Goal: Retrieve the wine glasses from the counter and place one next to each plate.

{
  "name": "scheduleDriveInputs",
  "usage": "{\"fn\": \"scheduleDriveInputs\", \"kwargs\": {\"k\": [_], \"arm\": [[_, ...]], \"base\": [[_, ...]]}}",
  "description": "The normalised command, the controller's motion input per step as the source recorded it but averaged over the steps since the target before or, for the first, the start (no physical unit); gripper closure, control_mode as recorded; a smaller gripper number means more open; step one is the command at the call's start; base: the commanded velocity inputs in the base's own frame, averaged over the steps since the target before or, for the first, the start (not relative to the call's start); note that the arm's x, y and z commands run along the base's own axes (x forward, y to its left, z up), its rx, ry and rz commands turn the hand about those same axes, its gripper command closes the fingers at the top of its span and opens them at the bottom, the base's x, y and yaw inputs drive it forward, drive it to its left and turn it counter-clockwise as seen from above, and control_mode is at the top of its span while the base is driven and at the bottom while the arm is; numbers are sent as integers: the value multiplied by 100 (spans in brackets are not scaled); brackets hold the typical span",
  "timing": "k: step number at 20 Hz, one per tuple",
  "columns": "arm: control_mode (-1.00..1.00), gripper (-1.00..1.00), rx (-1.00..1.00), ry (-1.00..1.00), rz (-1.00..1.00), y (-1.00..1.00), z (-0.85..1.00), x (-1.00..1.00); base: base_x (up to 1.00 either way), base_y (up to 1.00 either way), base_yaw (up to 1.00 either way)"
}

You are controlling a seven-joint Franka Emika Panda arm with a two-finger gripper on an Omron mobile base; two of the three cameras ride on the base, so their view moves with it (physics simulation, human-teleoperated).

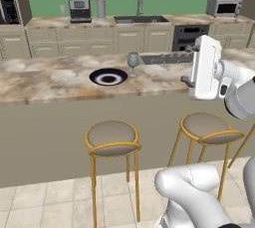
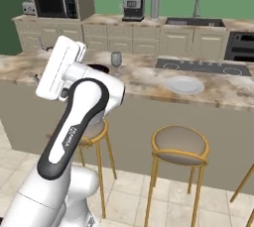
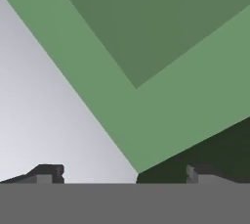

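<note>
Stemmed wine glass (image 1: 133,61) of translucent grey-blue tint: upright on the long marbled island top (image 1: 45,80), just beside the black round plate with white ring (image 1: 108,77), on its far right side. Pale grey-white round plate (image 2: 184,85): further along the same top, near the dark cooktop (image 2: 198,66), no glass next to it. Two-finger gripper (image 3: 124,174): dark tips spread wide, nothing between them, facing green wall. Two round-seated stools with gold frames (image 1: 113,145): below the island edge
</note>
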Motion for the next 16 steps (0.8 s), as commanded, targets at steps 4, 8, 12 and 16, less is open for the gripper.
{"fn": "scheduleDriveInputs", "kwargs": {"k": [4,8,12,16], "arm": [[100,-100,0,0,0,0,0,0],[100,-100,0,0,0,0,0,0],[100,-100,0,0,0,0,0,0],[100,-100,0,0,0,0,0,0]], "base": [[-87,100,3],[-24,100,0],[-2,100,0],[0,100,0]]}}
